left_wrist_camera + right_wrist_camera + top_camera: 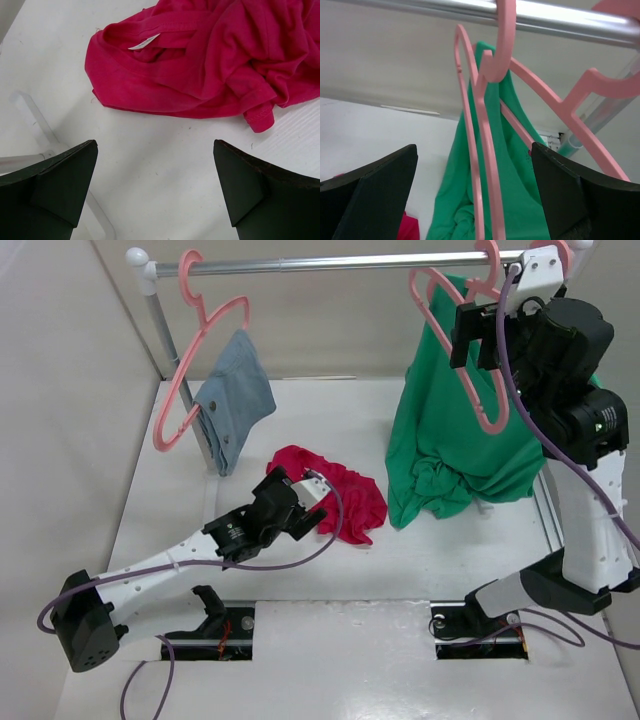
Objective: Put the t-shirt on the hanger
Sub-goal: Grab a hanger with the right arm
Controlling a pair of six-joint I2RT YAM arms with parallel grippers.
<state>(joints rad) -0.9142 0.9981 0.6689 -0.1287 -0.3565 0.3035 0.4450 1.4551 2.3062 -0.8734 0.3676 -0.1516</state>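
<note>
The crimson t-shirt [352,498] lies crumpled on the white table, and the left wrist view shows it [200,65] with its white neck label [144,42] facing up. My left gripper [314,498] is open and empty, just short of the shirt's near edge [155,145]. A bare pink hanger [488,390] hangs from the rail at the back right. My right gripper [478,335] is raised to it with its jaws open. In the right wrist view the hanger [487,150] hangs edge-on between the open jaws [475,147], not gripped.
A green top [450,460] hangs on another pink hanger [425,290] right behind the bare one. A third pink hanger [195,360] with blue denim [235,400] hangs at the rail's left end. The metal rail [340,264] spans the back, on a post [165,340].
</note>
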